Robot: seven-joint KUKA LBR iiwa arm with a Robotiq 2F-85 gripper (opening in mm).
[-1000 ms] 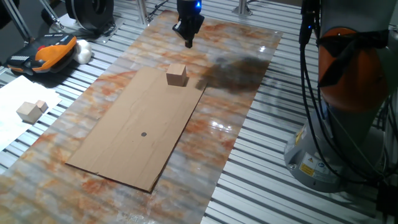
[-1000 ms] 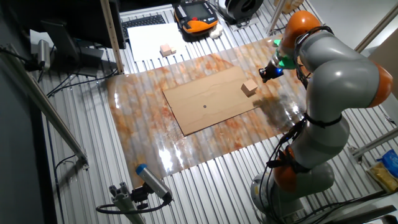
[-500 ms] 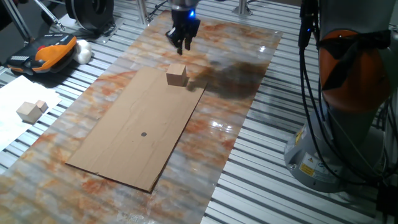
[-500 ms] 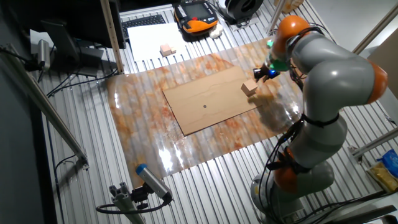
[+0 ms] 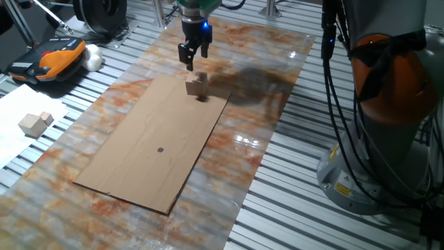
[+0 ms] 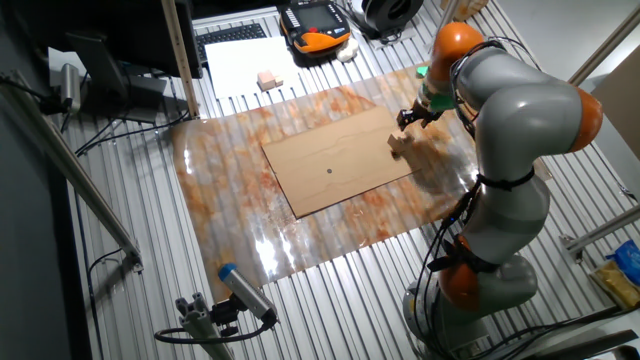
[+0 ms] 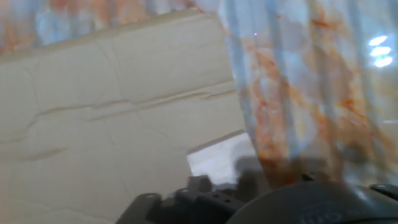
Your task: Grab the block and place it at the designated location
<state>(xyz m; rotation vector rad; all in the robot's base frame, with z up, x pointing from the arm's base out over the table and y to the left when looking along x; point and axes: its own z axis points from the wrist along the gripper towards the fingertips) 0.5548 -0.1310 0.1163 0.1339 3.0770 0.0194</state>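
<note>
The block [image 5: 197,86] is a small light-tan wooden cube standing on the far corner of the brown cardboard sheet [image 5: 139,160]. The designated location is a small dark dot [image 5: 160,149] near the sheet's middle, well apart from the block. My gripper [image 5: 191,61] hangs just above and slightly behind the block, its fingers apart and empty. In the other fixed view the gripper [image 6: 410,118] is above the block [image 6: 399,145], and the dot [image 6: 329,171] shows on the sheet. In the hand view the block [image 7: 221,158] appears pale, low in the frame beside the sheet's edge.
A pair of paler wooden blocks [image 5: 35,123] lies on white paper at the left. An orange-black handheld unit [image 5: 55,59] and a white ball [image 5: 92,59] lie at the far left. The arm's base [image 5: 374,139] with cables stands at the right.
My gripper has moved left and down, from beyond the sheet's far corner to just above the block. The block and the sheet have not moved.
</note>
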